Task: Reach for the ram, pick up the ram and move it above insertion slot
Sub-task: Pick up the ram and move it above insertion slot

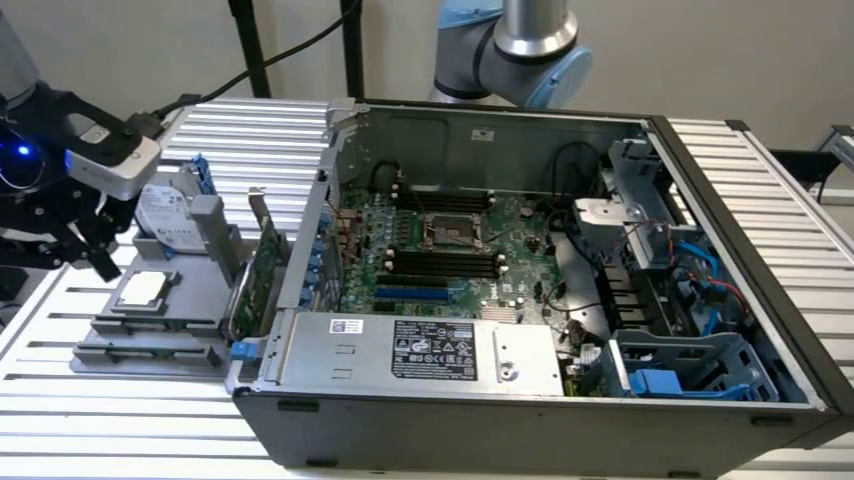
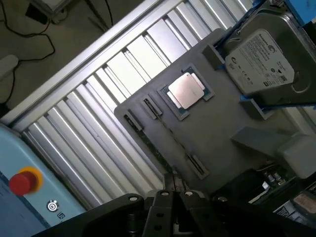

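Well, my pincer [image 2: 173, 186] is closed, fingertips pressed together, hanging over the grey tray [image 2: 232, 118] — the ram [image 2: 148, 143] sits on edge in its slot along the tray's rim, near the square processor [image 2: 186, 90] — close to my tips.

Pale wall [image 1: 707, 60], slatted metal table [image 1: 120, 430], grey floor [image 2: 64, 44]

Open PC case [image 1: 534, 425] sits on the ribbed aluminium table [image 1: 134, 425]. Inside it: green motherboard [image 1: 523, 215], and a silver power supply [image 1: 414, 350] with a black label along the near wall. Blue drive cage [image 1: 667, 378] is in the corner at the exterior view's right. Beside the case, a grey fixture tray [image 2: 229, 123] carries a hard drive [image 2: 259, 59] and a CPU chip [image 2: 186, 90] lying flat in its pocket. There's a red button [image 2: 22, 181] on a light-blue panel.
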Tool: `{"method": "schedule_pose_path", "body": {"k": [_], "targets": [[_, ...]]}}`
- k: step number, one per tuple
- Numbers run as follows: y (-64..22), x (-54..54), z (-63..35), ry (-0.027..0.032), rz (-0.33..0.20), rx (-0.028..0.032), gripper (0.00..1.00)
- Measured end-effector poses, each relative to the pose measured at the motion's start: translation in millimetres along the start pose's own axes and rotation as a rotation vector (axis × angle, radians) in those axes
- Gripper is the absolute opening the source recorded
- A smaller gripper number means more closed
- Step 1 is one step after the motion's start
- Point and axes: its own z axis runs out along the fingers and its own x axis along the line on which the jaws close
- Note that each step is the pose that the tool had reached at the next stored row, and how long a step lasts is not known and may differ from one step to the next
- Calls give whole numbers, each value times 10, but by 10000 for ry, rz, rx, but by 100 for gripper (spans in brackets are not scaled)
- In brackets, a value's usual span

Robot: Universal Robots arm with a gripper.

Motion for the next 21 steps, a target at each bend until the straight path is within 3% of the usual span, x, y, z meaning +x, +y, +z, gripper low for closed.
{"method": "schedule_pose_path", "body": {"k": [21], "targets": [[-1,0,135,37,-3826,5,11]]}}
